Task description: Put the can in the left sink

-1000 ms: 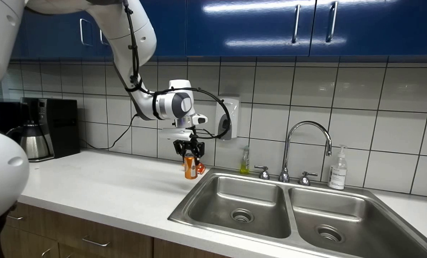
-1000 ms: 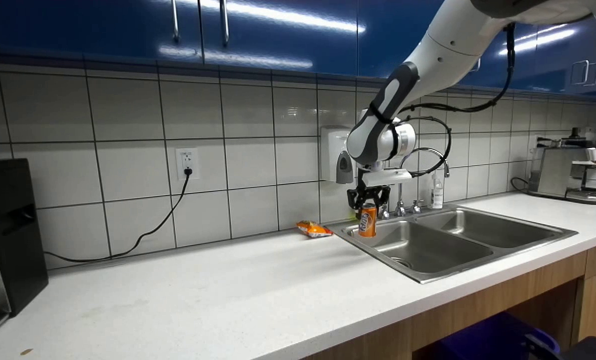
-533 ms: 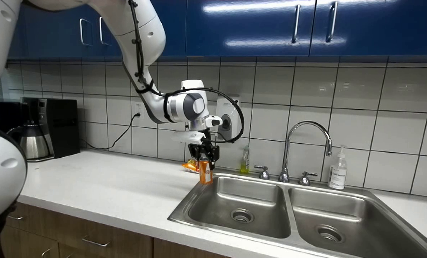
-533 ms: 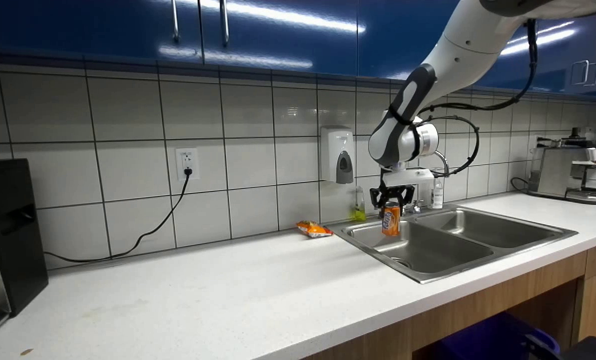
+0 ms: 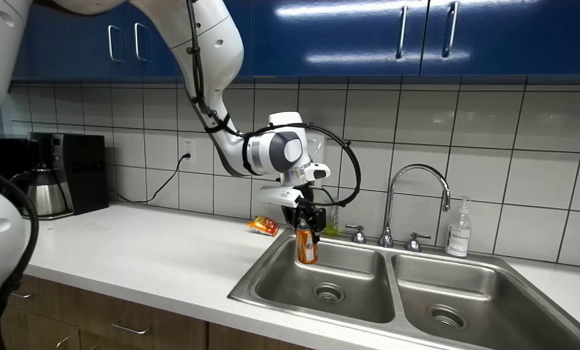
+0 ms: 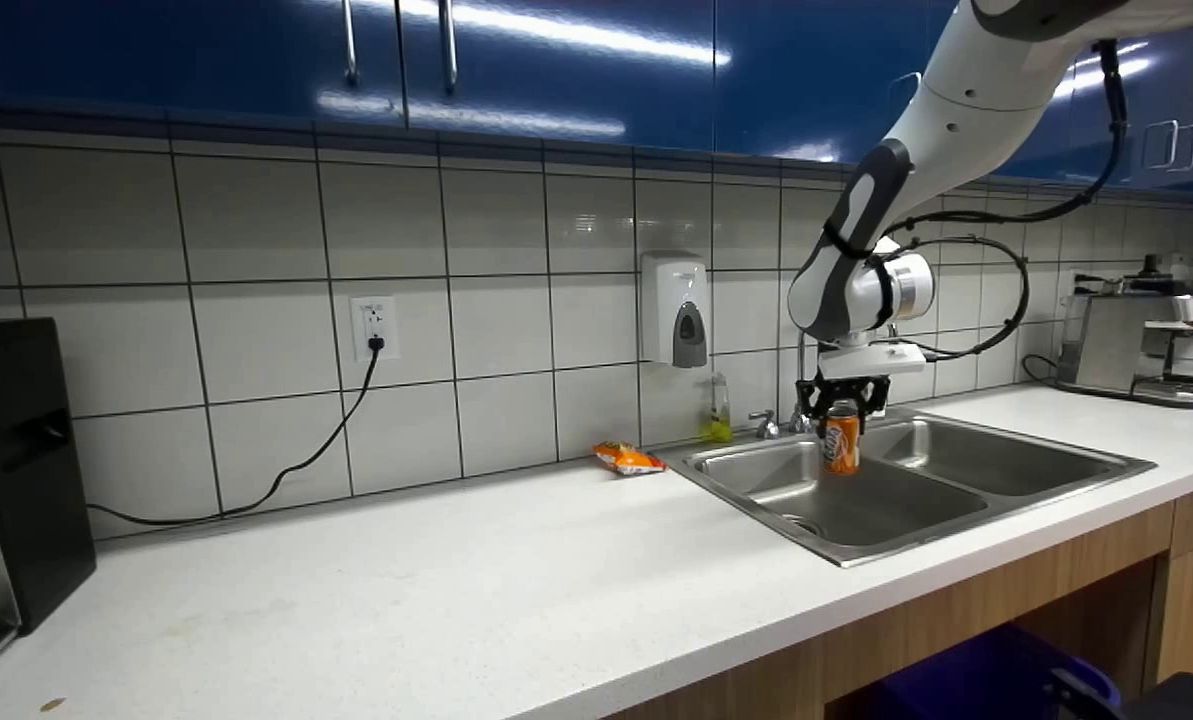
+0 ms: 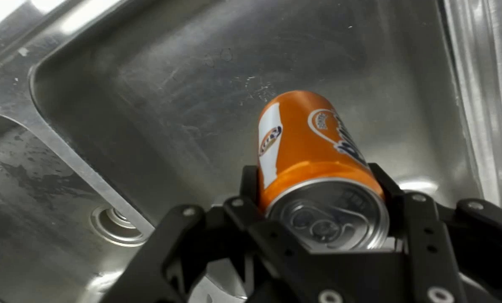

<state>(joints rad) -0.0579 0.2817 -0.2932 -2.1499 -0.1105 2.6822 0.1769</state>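
Now the claw (image 7: pixel 314 181) pinches the can (image 6: pixel 841 447), black fingers (image 7: pixel 249 181) pressed to either side of it just below the silvery top. The can is nearly upright in that grip and over the left sink (image 5: pixel 367 296); in both exterior views it shows against the rear part of that sink, toward the back edge of the desk (image 5: pixel 139 248). How low its base reaches I cannot tell.

An orange packet (image 5: pixel 264 225) lies by the desk's back edge, just left of the left sink's rear corner. Along the same edge, behind the sinks, stand the yellow-green bottle (image 6: pixel 718 425), the tap (image 5: pixel 387 218) and the pump bottle (image 5: pixel 459 236), in that order from left to right. The right sink (image 5: pixel 440 277) is just beside the left one, toward the desk's right edge. Toward the left back corner sits the coffee maker (image 5: pixel 88 172) with its steel pot (image 5: pixel 45 194). In an exterior view, an espresso machine (image 6: pixel 1116 340) shows near the right back corner.
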